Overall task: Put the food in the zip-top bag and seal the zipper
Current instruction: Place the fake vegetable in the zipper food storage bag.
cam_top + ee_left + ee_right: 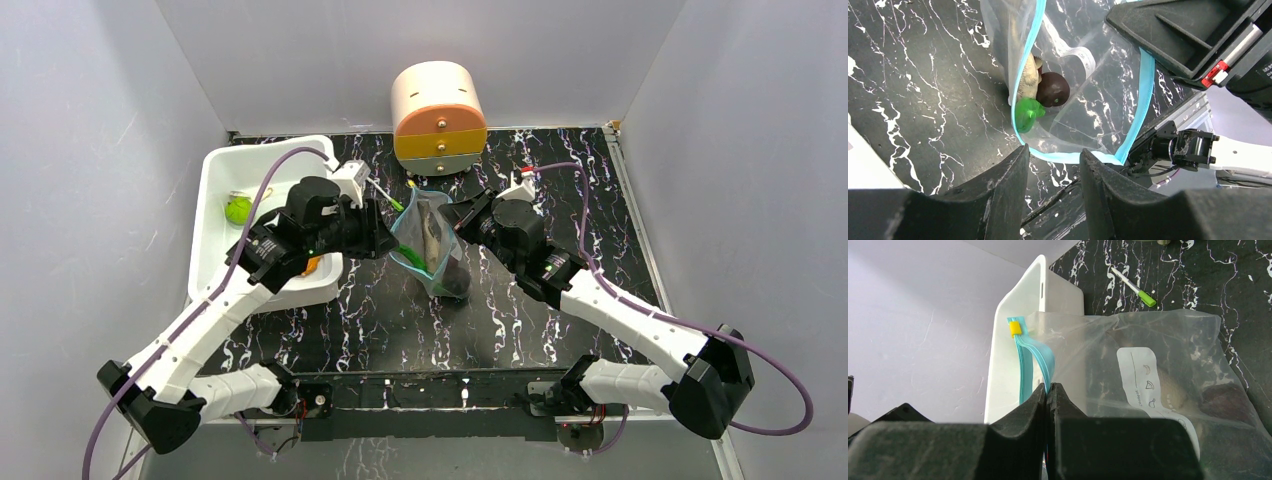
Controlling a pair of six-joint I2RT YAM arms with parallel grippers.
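right hand (pixel 1048 392) pinches the zipper (pixel 1023 355) of the bag (pixel 1158 340) at the centre of the surface (pixel 620 180), left hand (pixel 1050 152) gapes at its mouth; fish (pixel 1027 80), ball (pixel 1052 89), pepper (pixel 1027 112) are in, fruit (pixel 238 209) waits in tub (pixel 215 170) at ten o'clock, sealing undone.

From above I get only a sliver of the orange lump (pixel 313 265); my left arm covers the rest and part of the tub (pixel 207 225). The left wrist view gives just the fish's (pixel 1027 80) belly, the ball and the pepper's (pixel 1027 114) end behind the zipper (pixel 1063 157). On the right wrist view, the zipper's lower run vanishes into the closed right gripper (pixel 1048 390), and the ball (pixel 1223 400) is a blur through the bag (pixel 1088 340).
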